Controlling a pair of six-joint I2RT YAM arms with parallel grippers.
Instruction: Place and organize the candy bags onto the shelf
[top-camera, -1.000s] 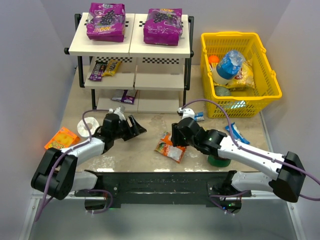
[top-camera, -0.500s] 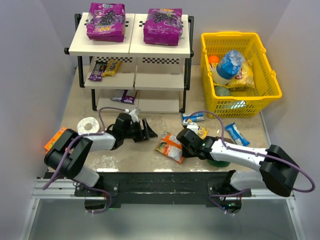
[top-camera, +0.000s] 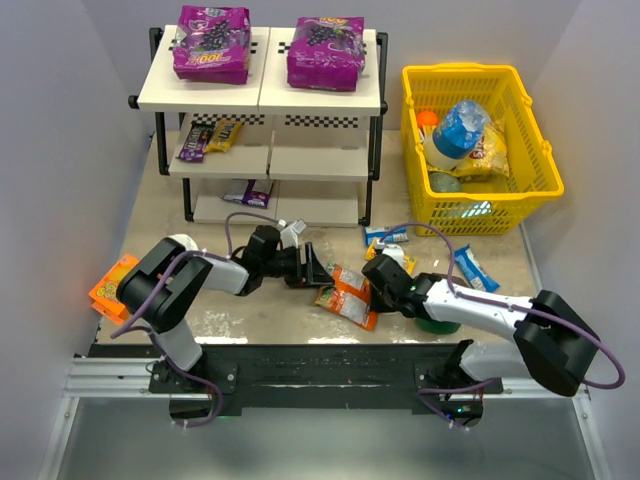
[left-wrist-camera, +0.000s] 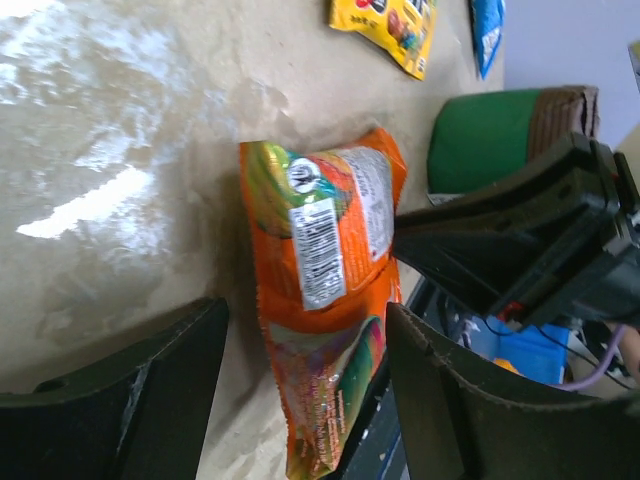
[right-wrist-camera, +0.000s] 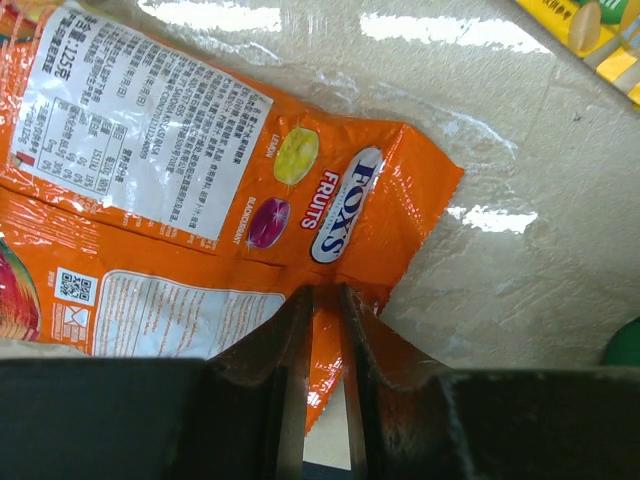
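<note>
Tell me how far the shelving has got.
Done: two large purple bags on the shelf's top tier, small packets on the tiers below. In hand: the right end effector pinches the orange bag's edge; the left end effector open, facing it. Left: a yellow bag and two blue packets on the table.

The left arm and right arm are wearing white shells between chunky black joints. Thin purple cables are looping along them, and the black fingers are tapering like wedges.
</note>
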